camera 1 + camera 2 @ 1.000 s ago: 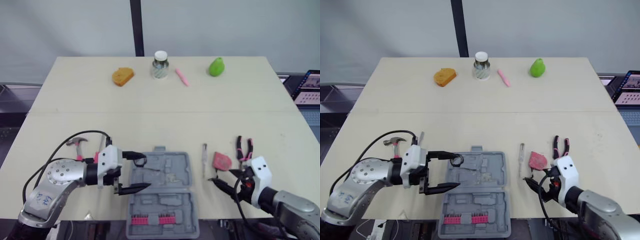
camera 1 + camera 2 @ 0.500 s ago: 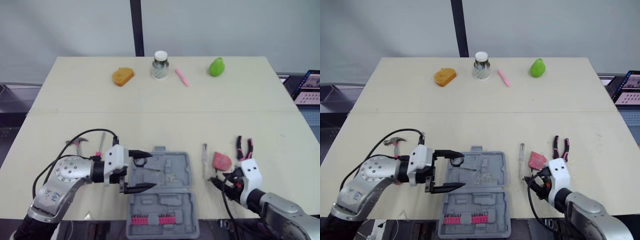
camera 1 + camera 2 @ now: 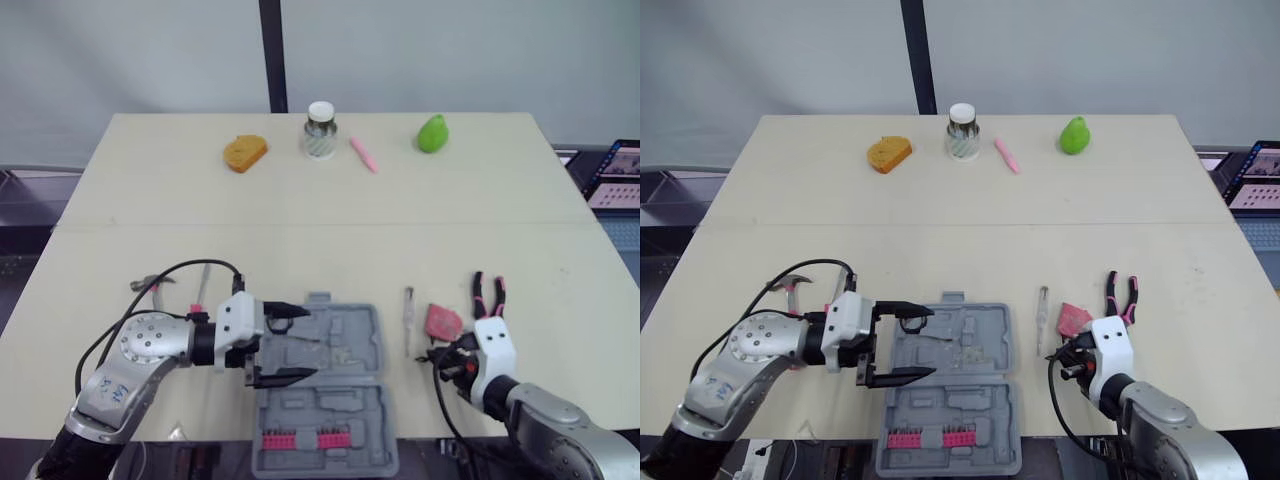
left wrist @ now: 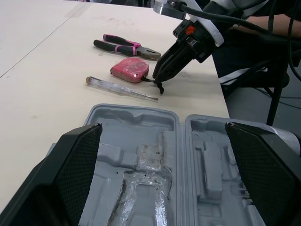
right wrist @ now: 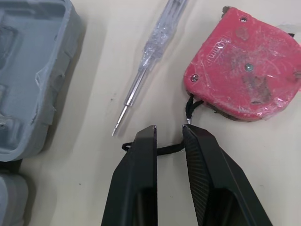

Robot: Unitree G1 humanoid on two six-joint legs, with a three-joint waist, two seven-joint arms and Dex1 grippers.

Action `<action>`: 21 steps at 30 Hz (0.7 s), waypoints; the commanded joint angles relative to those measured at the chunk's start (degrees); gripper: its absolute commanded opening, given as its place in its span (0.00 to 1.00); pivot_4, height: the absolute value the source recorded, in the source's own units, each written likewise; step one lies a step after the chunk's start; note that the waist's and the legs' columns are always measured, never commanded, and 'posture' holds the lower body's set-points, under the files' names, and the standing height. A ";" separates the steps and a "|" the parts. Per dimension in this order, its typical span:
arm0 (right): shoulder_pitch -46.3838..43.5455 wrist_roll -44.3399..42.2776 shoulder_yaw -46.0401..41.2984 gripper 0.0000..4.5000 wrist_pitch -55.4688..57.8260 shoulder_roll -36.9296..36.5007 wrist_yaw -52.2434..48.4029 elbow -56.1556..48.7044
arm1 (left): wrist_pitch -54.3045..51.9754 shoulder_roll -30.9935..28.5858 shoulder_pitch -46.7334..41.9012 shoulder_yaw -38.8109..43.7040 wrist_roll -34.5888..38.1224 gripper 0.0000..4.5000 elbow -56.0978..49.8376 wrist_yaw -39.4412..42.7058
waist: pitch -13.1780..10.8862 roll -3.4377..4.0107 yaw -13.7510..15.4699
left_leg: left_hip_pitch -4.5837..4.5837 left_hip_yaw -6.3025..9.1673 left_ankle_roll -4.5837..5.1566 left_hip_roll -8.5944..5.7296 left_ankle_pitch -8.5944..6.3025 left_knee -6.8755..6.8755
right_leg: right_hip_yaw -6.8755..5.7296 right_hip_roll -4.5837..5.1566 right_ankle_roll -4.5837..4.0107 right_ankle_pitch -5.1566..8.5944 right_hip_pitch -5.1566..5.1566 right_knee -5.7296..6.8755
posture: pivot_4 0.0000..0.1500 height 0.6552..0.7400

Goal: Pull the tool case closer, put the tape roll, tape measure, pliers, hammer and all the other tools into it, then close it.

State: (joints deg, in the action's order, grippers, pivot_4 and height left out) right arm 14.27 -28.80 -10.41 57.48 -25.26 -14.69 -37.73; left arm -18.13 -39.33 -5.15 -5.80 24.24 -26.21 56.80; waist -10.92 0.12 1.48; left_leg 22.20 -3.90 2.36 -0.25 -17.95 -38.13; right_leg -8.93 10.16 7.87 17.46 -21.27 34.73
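Note:
The grey tool case lies open near the table's front edge, with a red bit rack in its near half. My left gripper is open and empty over the case's left side, and a small black ring sits by its far finger. The red tape measure lies right of the case, its black cord crossing the narrow gap of my right gripper. A clear tester screwdriver lies between case and tape measure. The pink-handled pliers lie beyond. The hammer lies left of the case.
Along the table's far side stand an orange bread-like piece, a white-capped jar, a pink pen and a green pear. A laptop sits off the right edge. A thin pink-handled tool lies beside the hammer.
My right gripper's fingers have drawn close together around the tape measure's cord. My left gripper has shifted right over the case's left side, staying open.

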 commanded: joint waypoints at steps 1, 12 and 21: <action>-0.39 1.07 -0.61 0.21 -1.07 -0.35 0.31 0.26 | 0.95 0.36 -0.02 -0.64 -0.45 1.00 -0.98 -0.05 | 0.00 0.00 -0.01 | 0.00 0.00 0.00 0.00 0.00 0.00 | 0.00 0.00 0.00 0.00 0.00 0.00 | 1.00 1.00; -1.15 3.42 1.15 0.21 -1.79 1.33 0.78 1.62 | 1.34 0.38 0.10 -0.89 -0.49 1.00 -1.03 -0.01 | 0.00 0.01 -0.02 | 0.00 0.00 0.00 0.01 0.00 0.00 | 0.00 -0.01 0.00 0.00 -0.01 0.01 | 1.00 1.00; -1.65 4.92 1.92 0.21 -1.55 2.26 0.75 2.43 | 1.21 0.85 -0.70 -1.68 -0.64 1.00 -0.90 -0.28 | 0.00 0.01 -0.02 | 0.00 0.00 0.00 0.00 0.00 0.00 | 0.00 0.00 0.00 0.00 -0.01 0.01 | 1.00 1.00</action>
State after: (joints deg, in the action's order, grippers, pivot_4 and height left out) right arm 12.36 -24.31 -8.58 56.29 -23.18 -14.57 -35.15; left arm -17.84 -38.76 -5.52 -7.51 24.04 -26.21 56.59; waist -10.92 0.13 1.45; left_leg 22.20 -3.90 2.36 -0.25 -17.95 -38.13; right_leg -8.93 10.15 7.87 17.46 -21.28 34.74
